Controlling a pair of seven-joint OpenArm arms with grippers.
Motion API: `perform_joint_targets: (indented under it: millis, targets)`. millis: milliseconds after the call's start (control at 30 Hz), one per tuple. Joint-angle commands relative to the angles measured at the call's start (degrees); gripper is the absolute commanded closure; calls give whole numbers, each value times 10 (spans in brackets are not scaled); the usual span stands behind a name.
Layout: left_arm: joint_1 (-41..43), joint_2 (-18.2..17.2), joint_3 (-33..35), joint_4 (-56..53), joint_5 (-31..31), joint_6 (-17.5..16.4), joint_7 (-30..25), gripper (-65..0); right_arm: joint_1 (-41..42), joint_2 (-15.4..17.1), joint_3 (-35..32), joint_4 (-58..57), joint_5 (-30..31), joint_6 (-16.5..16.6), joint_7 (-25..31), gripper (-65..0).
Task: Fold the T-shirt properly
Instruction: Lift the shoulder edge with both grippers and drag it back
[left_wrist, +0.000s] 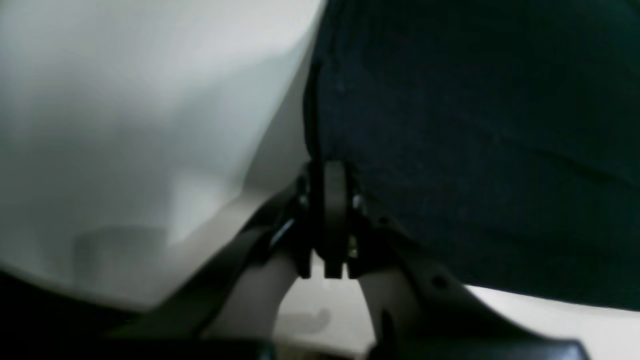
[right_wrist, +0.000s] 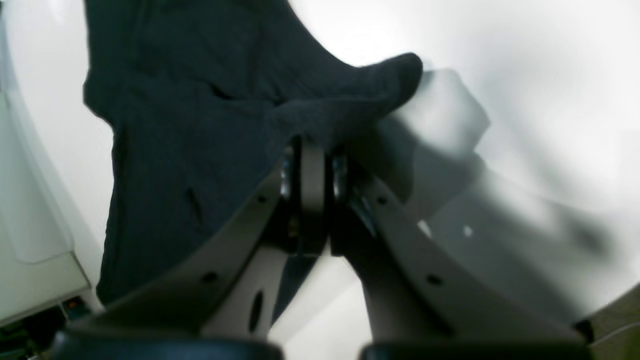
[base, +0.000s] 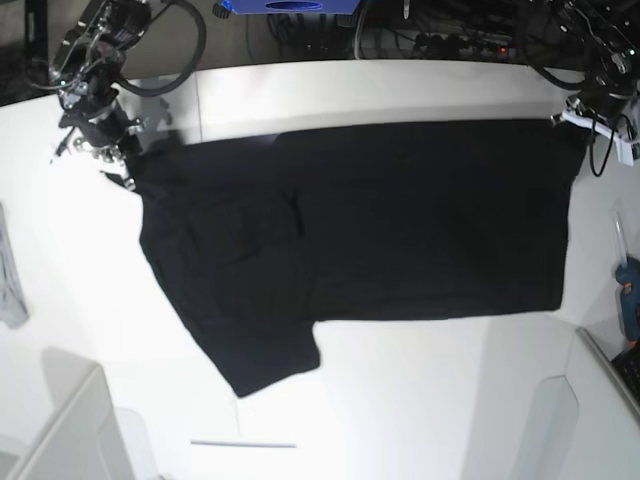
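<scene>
The black T-shirt (base: 400, 220) is held up by its far corners, plain side showing, over the white table (base: 420, 400), with one sleeve pointing toward the front left. My right gripper (base: 125, 165) is at the shirt's far left corner. In the right wrist view this gripper (right_wrist: 312, 142) is shut on a bunched fold of the black T-shirt (right_wrist: 190, 150). My left gripper (base: 572, 120) is at the far right corner. The left wrist view shows it (left_wrist: 330, 167) shut on the edge of the T-shirt (left_wrist: 475, 150), which fills the right side of that view.
A small grey cloth (base: 10, 285) hangs at the table's left edge. A blue tool (base: 628, 285) lies at the right edge. White boxes stand at the front left (base: 70, 430) and front right (base: 600, 420). A thin rod (base: 243, 443) lies near the front. Cables run along the back.
</scene>
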Motion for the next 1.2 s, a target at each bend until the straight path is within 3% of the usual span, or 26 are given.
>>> perform_joint_targets:
  millis: [0, 333, 467, 733, 1167]
  targets:
    - [6, -10, -3, 11, -6, -2, -12, 0, -8, 6, 3, 14, 12, 5, 12, 0]
    - [38, -9, -3, 12, -6, -4, -13, 0, -65, 22, 61, 16, 95, 19, 9, 0]
    - [52, -7, -1, 11, -5, -21, -13, 0, -83, 23, 61, 16, 95, 33, 12, 0]
    - [78, -7, -3, 11, -5, -23, -13, 0, -119, 22, 62, 16, 95, 60, 13, 0]
    - [86, -7, 0, 7, -3, -23, -14, 0, -135, 21, 62, 15, 95, 65, 13, 0]
